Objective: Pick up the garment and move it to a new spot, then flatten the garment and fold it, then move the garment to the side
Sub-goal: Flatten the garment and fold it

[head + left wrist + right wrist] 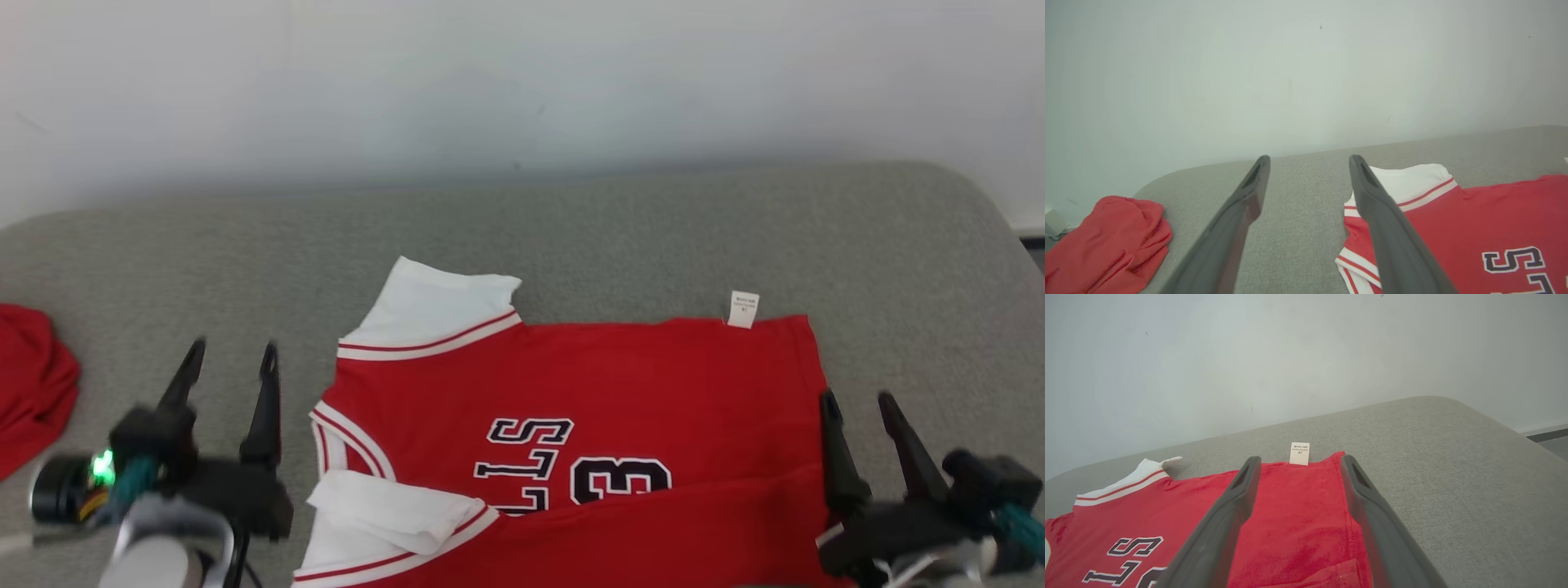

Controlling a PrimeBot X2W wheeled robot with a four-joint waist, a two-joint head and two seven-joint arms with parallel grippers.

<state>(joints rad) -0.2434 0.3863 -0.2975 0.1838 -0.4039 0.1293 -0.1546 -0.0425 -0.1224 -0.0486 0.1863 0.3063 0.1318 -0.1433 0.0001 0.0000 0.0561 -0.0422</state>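
Red basketball jersey with white trim point(620, 384) lies flat near the grey upholstered surface's point(653, 229) near edge, with the left claw point(233, 347) and right claw point(857, 398) released at its two ends, likely ready to fold.

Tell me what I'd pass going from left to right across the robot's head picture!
crumpled red cloth → left hand, open → red jersey, spread flat → right hand, open
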